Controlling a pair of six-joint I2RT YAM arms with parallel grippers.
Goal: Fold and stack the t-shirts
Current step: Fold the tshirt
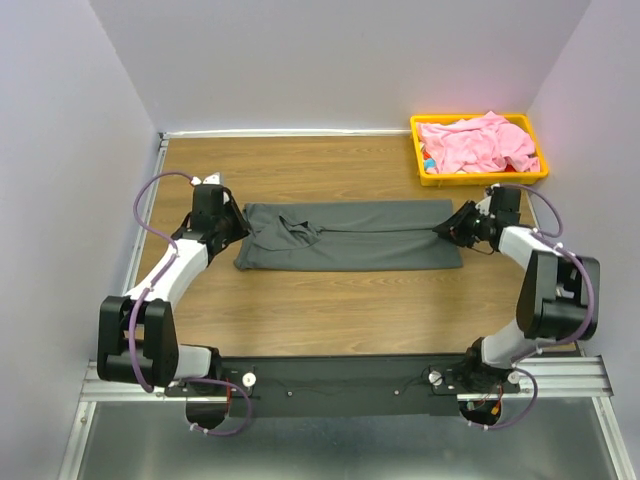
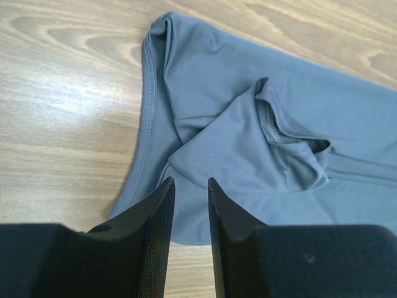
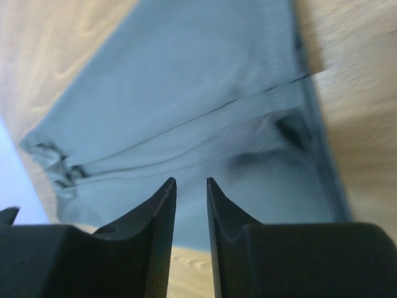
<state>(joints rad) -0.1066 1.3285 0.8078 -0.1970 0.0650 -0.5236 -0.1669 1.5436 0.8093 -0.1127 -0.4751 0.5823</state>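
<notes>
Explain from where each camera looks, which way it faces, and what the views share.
Top external: above and behind the bases, facing down over the wooden table, dark grey cloth t-shirt, yellow plastic tray and pink cloth t-shirt; both arms show.
Left wrist: on the left arm, facing past the left gripper onto the grey shirt's sleeve end; its fingers show.
Right wrist: on the right arm, facing past the right gripper along that shirt; its fingers show.
Shared: all three see the grey shirt.
</notes>
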